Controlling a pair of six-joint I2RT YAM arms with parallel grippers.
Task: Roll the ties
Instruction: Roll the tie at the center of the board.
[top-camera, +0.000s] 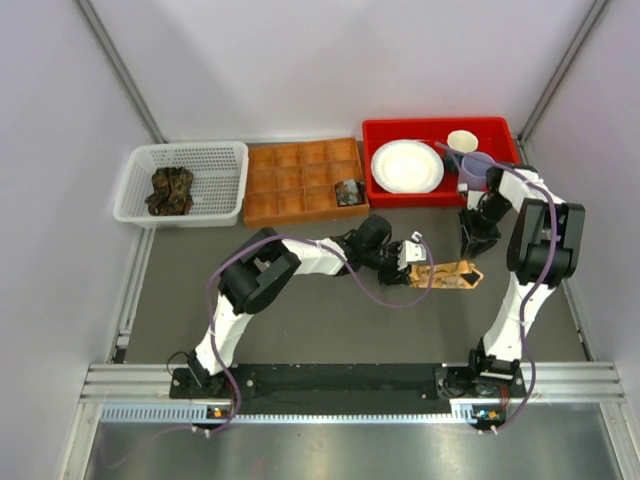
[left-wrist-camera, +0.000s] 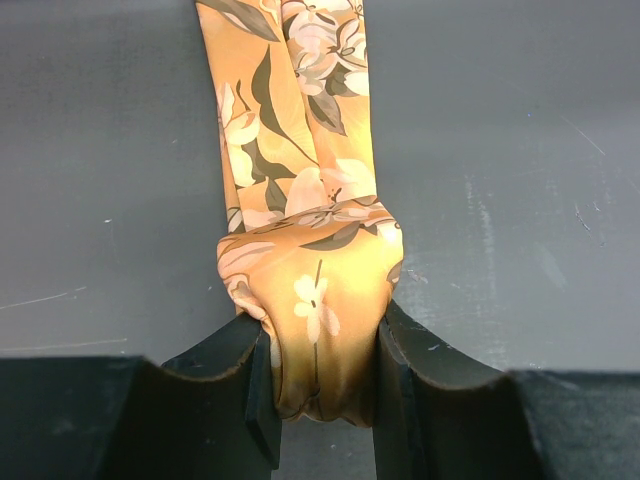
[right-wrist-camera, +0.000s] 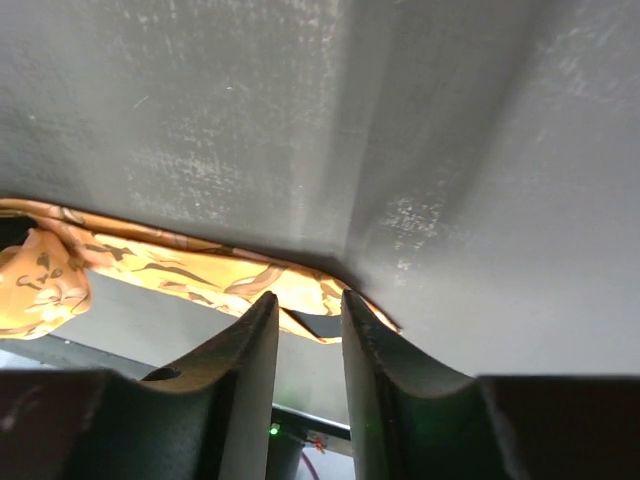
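Left gripper (left-wrist-camera: 322, 325) clamped the rolled end of the orange tie (left-wrist-camera: 300, 150) — soft, slippery fabric, I judged, best pinched across the whole roll.

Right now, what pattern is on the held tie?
The tie is orange with pale flowers and dark leaves; left wrist view.

The white-and-black left arm (top-camera: 300, 258) reaches low and rightward. Its black two-finger left gripper (left-wrist-camera: 320, 335) is clamped on the rolled end of the tan-orange floral fabric tie (left-wrist-camera: 320, 270). The right arm (top-camera: 540, 240) is folded with its elbow high. The right gripper (right-wrist-camera: 305, 305) points down, fingers narrowly parted.
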